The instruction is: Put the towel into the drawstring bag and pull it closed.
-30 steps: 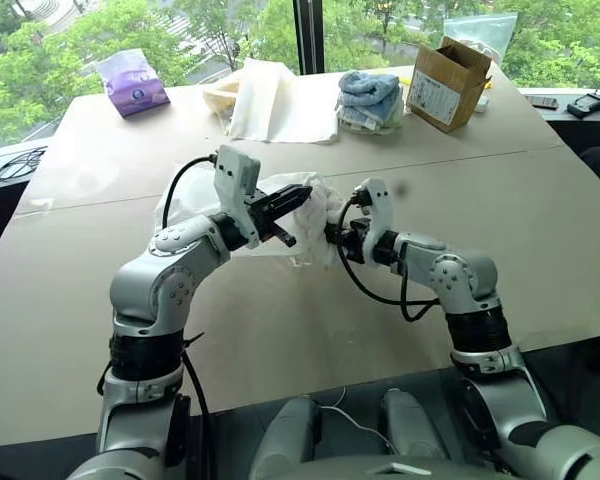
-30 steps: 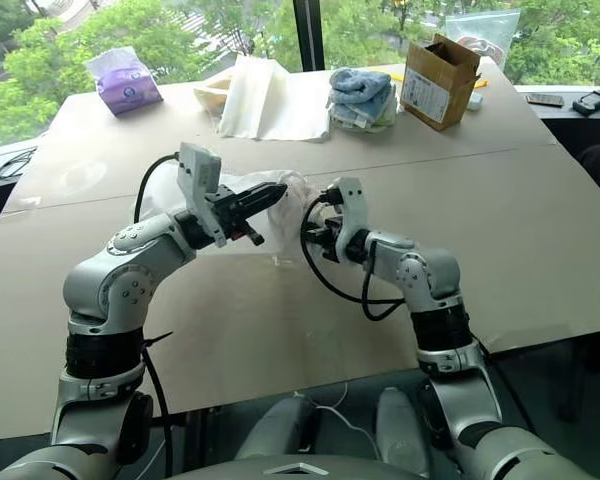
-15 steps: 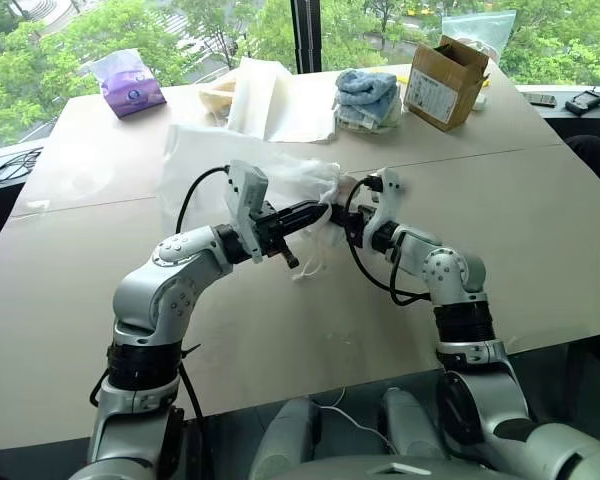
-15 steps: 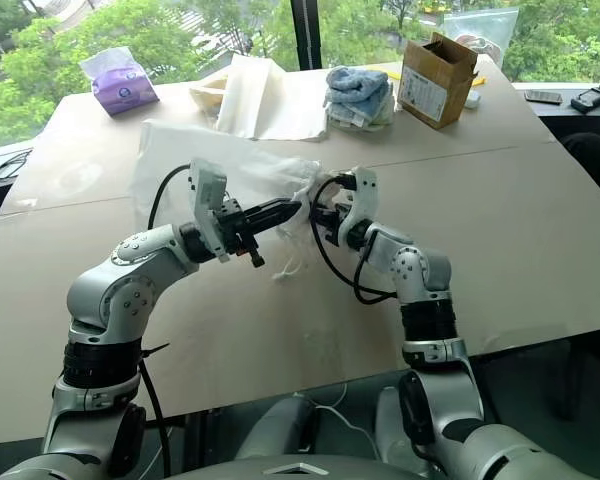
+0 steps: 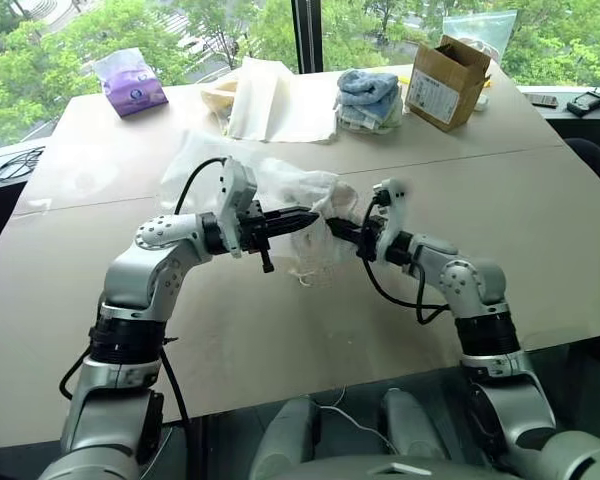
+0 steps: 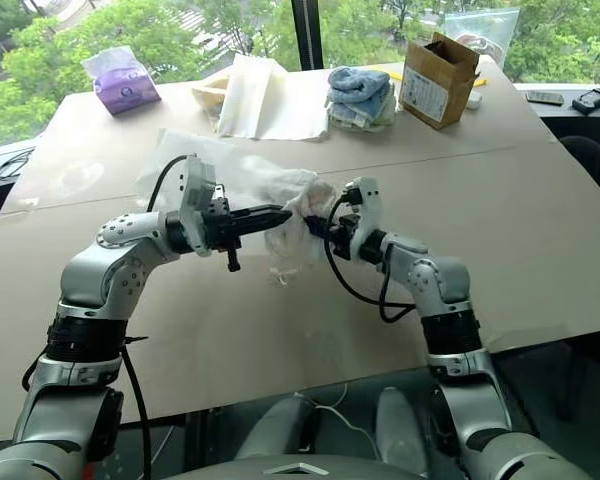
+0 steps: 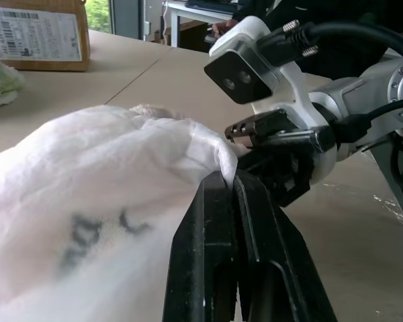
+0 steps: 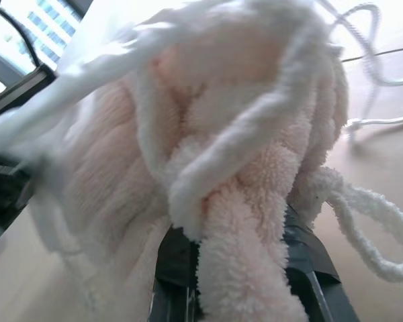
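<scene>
At frame centre, one thin white fabric drawstring bag [image 5: 280, 190] hangs between two grippers. The left gripper [image 5: 305, 217] is clamped on its gathered mouth. The right gripper [image 5: 342, 228] pinches one fluffy cream towel [image 8: 248, 201], mostly hidden by bag fabric. Two white cord loops [image 5: 305, 272] dangle below.

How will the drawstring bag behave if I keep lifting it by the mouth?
Probably floppy: the drawstring bag drapes and crumples between the left gripper and right gripper. Likely light, since its thin fabric shows things through. Its loose cord dangles and may snag.
</scene>
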